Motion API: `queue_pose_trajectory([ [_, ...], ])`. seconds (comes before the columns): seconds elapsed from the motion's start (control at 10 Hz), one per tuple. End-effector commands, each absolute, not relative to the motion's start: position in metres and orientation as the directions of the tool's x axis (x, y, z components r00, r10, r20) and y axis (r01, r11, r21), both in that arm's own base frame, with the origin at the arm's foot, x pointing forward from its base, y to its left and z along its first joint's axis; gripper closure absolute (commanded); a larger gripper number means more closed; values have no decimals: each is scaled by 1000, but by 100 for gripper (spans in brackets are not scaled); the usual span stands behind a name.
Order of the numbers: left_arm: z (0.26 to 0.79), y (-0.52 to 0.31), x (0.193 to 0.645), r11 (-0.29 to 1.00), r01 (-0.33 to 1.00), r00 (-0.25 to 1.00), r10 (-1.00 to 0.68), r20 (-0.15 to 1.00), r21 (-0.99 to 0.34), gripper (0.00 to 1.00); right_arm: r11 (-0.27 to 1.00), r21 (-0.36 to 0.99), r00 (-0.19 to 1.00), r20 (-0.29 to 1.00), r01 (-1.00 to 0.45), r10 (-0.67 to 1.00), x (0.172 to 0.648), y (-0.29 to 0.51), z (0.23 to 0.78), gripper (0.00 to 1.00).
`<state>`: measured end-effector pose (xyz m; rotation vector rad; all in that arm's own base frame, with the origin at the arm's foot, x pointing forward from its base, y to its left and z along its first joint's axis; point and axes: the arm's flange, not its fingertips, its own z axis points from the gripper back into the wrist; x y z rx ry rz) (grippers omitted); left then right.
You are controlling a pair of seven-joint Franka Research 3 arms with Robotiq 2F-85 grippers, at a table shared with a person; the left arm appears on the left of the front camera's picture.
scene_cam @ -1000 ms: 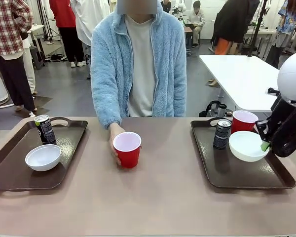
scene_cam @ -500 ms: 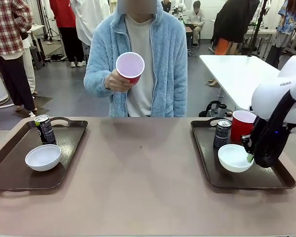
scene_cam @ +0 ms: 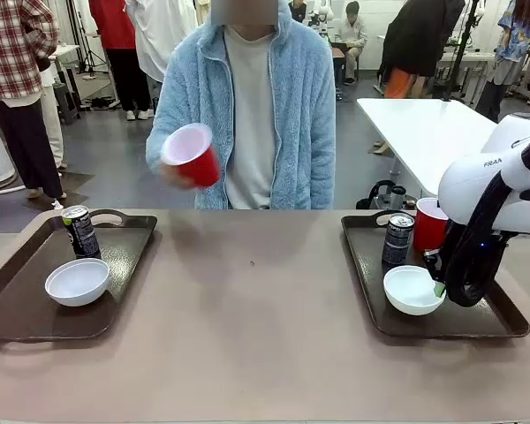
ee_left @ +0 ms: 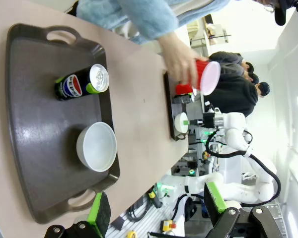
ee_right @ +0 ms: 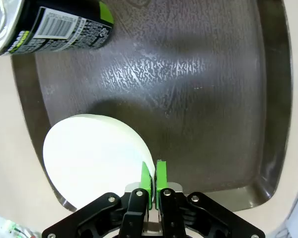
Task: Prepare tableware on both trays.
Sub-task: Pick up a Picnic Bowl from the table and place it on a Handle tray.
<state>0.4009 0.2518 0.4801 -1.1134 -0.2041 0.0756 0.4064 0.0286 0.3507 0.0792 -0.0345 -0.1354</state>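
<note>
My right gripper (scene_cam: 439, 289) is opening at the rim of a white bowl (scene_cam: 411, 290), set down on the near part of the right tray (scene_cam: 367, 265). In the right wrist view the green pads (ee_right: 147, 179) are at the bowl (ee_right: 89, 161) rim, beside the can (ee_right: 54, 25). A dark can (scene_cam: 397, 239) and a red cup (scene_cam: 429, 226) stand at that tray's far side. The left tray (scene_cam: 18, 309) holds a bowl (scene_cam: 77, 282) and a can (scene_cam: 81, 231). The person's hand holds a second red cup (scene_cam: 192, 155) in the air. My left gripper (ee_left: 156, 208) hangs open above the left tray (ee_left: 35, 124).
The brown table (scene_cam: 256, 318) lies bare between the two trays. The person in a light blue fleece (scene_cam: 247, 97) stands at the far edge. A white table (scene_cam: 433, 132) and other people stand farther back.
The person lifted the red cup off the table and swung it toward picture left. My right gripper carried the bowl down and leftward onto the right tray's near part.
</note>
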Motion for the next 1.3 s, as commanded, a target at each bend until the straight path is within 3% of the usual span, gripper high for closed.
queue_pose_trajectory([
  [0.0,482,252,400,440,46,978,164,131,-897,0,988,105,992,54,110,-116,375,37,351,36],
  [0.1,482,252,400,440,46,978,164,131,-897,0,990,95,992,63,107,-113,371,39,361,0],
  [0.3,482,252,400,440,46,978,164,131,-897,0,995,67,993,86,77,-83,358,46,391,0],
  [0.4,482,252,400,440,46,978,164,131,-897,0,996,60,992,107,63,-69,351,51,408,12],
  [0.5,482,252,400,440,46,978,164,131,-897,0,997,53,990,125,54,-60,344,57,424,2],
  [0.6,482,252,400,440,46,978,164,131,-897,0,998,43,989,137,45,-50,338,62,439,0],
  [0.9,482,252,400,440,46,978,164,131,-897,0,1000,-28,989,145,2,2,328,74,467,0],
  [1.0,482,252,400,440,46,978,164,131,-897,0,999,35,987,157,18,-23,347,69,470,0],
  [1.2,482,252,400,440,46,978,164,131,-897,0,999,35,987,157,18,-23,347,69,470,0],
])
